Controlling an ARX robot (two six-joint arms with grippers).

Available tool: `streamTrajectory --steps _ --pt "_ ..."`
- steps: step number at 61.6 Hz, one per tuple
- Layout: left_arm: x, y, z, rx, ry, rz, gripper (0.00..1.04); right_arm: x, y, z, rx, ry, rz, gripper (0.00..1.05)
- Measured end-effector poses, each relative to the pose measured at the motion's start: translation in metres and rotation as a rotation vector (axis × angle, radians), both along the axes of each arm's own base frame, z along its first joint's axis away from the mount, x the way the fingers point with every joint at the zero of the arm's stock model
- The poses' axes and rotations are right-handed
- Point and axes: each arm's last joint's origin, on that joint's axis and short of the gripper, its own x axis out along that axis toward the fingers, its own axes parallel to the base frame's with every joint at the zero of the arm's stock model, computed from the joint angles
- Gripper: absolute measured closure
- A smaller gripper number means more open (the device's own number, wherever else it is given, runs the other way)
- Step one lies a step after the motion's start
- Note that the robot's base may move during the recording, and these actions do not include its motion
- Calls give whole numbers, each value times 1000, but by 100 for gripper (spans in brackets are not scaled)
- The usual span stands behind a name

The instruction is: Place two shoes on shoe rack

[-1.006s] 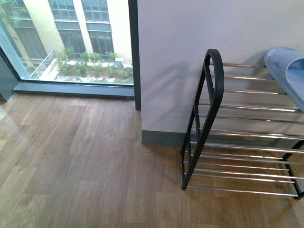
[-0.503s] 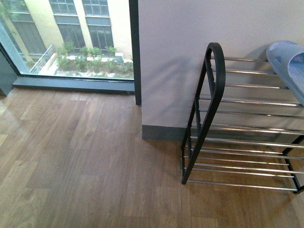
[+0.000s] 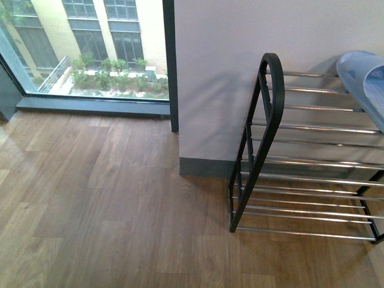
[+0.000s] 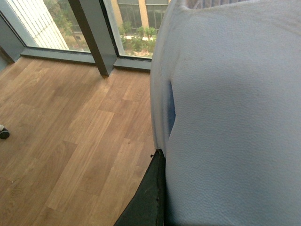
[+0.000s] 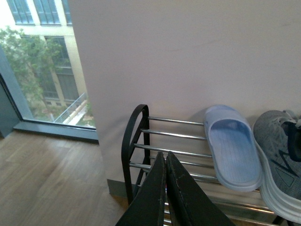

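A pale blue slipper (image 4: 230,113) fills most of the left wrist view, and my left gripper is shut on it; only one black finger (image 4: 148,197) shows against its side, above the wooden floor. The shoe rack (image 3: 268,108), black frame and chrome rods, stands against the wall at the right. On its top tier lies another pale blue slipper (image 3: 365,81) (image 5: 233,146). A grey knit sneaker (image 5: 282,155) sits beside that slipper in the right wrist view. My right gripper (image 5: 164,155) is shut and empty, in front of the rack's left end.
Wooden floor (image 3: 96,198) spreads to the left of the rack. A grey wall with a dark skirting (image 3: 204,167) stands behind the rack. A floor-to-ceiling window (image 3: 90,54) with a dark frame lies to the far left. A small dark object (image 4: 3,133) sits at the floor's edge.
The front view has shifted slightly, so the rack and the slipper on it sit a little higher in the picture. Nothing on the rack has moved.
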Motion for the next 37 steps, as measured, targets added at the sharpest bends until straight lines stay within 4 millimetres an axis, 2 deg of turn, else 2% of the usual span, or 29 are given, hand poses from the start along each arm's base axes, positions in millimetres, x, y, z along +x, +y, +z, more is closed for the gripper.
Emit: streamTrajectory --steps 9,37 --pt "0 0 0 0 0 0 102 -5 11 1 1 -5 6 103" --pt "0 0 0 0 0 0 102 -17 12 2 1 -8 4 103"
